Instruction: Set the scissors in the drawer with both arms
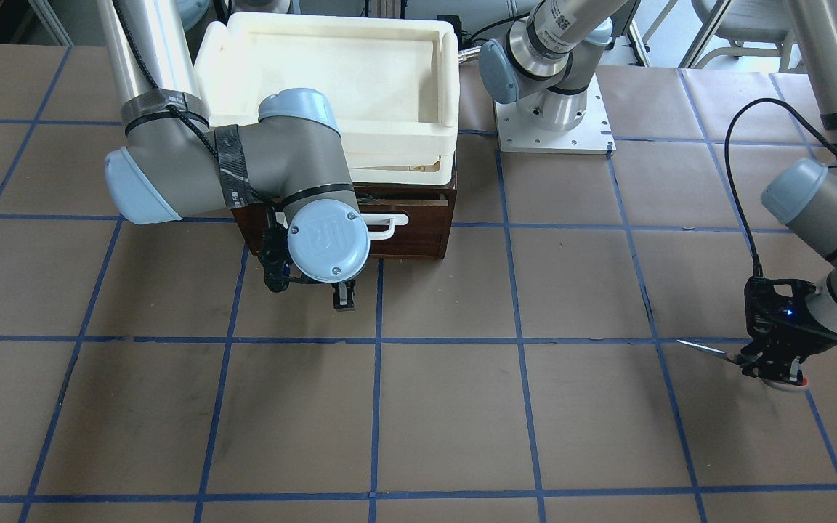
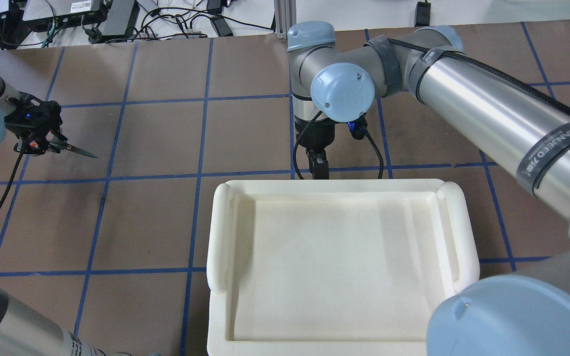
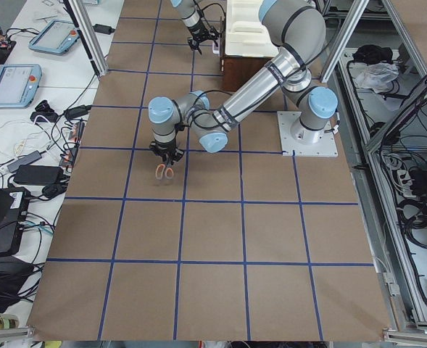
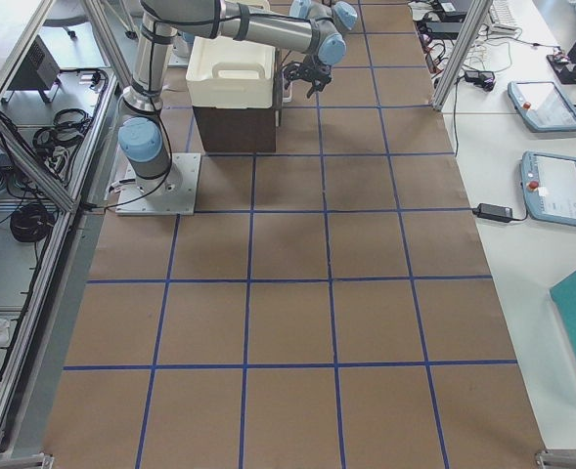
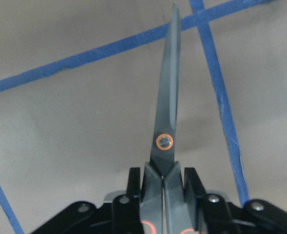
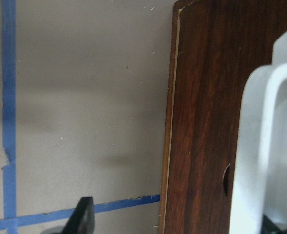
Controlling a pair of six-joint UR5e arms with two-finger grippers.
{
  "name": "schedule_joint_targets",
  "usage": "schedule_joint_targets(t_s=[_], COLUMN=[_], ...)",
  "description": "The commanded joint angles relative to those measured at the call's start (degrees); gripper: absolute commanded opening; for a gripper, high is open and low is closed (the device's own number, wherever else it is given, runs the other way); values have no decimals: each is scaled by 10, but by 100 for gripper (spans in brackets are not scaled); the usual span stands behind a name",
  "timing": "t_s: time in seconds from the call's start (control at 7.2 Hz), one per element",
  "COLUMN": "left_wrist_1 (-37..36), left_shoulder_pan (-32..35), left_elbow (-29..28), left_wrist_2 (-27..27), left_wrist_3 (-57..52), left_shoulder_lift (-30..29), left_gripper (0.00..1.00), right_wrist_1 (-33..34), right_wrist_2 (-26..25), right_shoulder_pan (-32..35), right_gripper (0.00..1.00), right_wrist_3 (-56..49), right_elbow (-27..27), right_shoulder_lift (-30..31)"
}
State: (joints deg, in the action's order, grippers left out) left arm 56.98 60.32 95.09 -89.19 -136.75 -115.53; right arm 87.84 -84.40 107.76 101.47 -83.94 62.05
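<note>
The scissors (image 1: 705, 349) are in my left gripper (image 1: 773, 372), which is shut on their grey handles just behind the pivot. The silver blades (image 5: 166, 92) are closed and point toward my right gripper, low over the brown table; I cannot tell whether they touch it. They also show in the overhead view (image 2: 78, 151) under the left gripper (image 2: 37, 143). The dark brown drawer (image 1: 418, 225) with its white bar handle (image 1: 388, 222) sits under a cream tray. My right gripper (image 1: 346, 296) hangs open just in front of the drawer front (image 6: 201, 122), apart from the handle (image 6: 260, 146). The drawer's interior is hidden.
The cream-white plastic tray (image 2: 218, 237) lies on top of the drawer box and hides it from above. The left arm's base plate (image 1: 593, 134) is bolted beside the box. Blue tape lines grid the table. Tablets and cables lie on the side benches (image 3: 14, 80).
</note>
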Motion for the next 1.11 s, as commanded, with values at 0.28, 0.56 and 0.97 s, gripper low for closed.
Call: schedule_joint_targets(t_s=[0.28, 0.56, 0.97], left_wrist_1=[66, 115, 188], left_shoulder_pan=[41, 52, 95], left_elbow=[-3, -3, -16], left_wrist_2=[0, 1, -3], left_wrist_3=[11, 51, 173], left_shoulder_lift=[71, 95, 141], left_gripper=[0, 0, 0], right_wrist_1=[69, 94, 100], right_wrist_2=[-1, -1, -4], right_shoulder_pan=[-1, -1, -2], right_gripper=[100, 100, 100], right_wrist_3=[-36, -54, -77], right_elbow=[4, 6, 9], right_shoulder_lift=[0, -1, -2])
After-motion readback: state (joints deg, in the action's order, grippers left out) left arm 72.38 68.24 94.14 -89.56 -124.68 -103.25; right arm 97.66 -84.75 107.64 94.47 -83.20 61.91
